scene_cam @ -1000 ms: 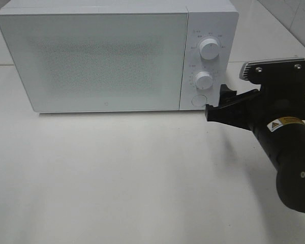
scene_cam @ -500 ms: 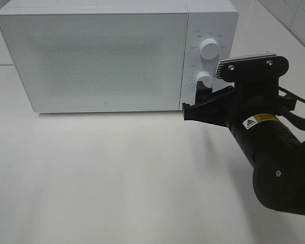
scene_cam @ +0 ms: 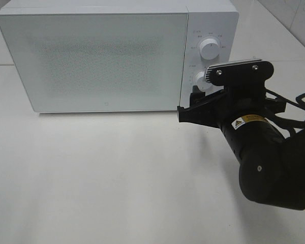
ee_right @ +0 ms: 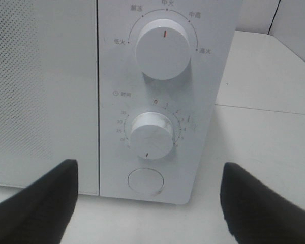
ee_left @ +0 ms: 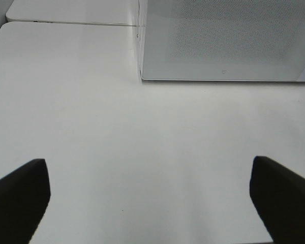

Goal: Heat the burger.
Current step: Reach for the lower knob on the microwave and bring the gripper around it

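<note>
At the microwave's [scene_cam: 91, 56] right end, the right gripper [scene_cam: 191, 104] holds its fingers apart and empty before the lower dial [ee_right: 151, 136]. Over the bare counter [ee_left: 142, 132], the left gripper [ee_left: 150, 198] has its fingers wide apart, empty. I cannot tell where the burger is.

Black arm [scene_cam: 267, 168], yellow warning label [scene_cam: 239, 122]

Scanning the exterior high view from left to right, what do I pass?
microwave door → upper dial → right arm. The right gripper overlaps the control panel and lower dial, so it is left out. No burger is in view.
</note>
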Tool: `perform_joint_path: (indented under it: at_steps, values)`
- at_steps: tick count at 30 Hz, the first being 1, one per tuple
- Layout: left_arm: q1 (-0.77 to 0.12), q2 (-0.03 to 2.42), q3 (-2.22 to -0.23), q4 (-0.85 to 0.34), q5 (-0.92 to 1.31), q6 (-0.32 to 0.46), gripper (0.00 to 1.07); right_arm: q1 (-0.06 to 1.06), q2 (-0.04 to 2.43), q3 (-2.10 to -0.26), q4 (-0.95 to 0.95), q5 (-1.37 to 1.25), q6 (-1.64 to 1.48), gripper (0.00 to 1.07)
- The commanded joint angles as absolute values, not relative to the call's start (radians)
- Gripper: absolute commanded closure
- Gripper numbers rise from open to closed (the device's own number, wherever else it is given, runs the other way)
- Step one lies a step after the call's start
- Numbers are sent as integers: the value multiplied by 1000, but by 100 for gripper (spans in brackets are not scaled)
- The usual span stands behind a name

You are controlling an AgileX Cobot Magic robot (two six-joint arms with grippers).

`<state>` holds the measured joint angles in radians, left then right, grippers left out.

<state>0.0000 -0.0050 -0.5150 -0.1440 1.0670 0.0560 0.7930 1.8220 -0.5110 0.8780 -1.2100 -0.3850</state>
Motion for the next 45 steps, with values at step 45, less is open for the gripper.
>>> perform_joint_path:
  at_steps: [45]
  values:
    - [2,-24,-516,-143,1070,57,7,709,1993,-689,797,-1253,-346,32]
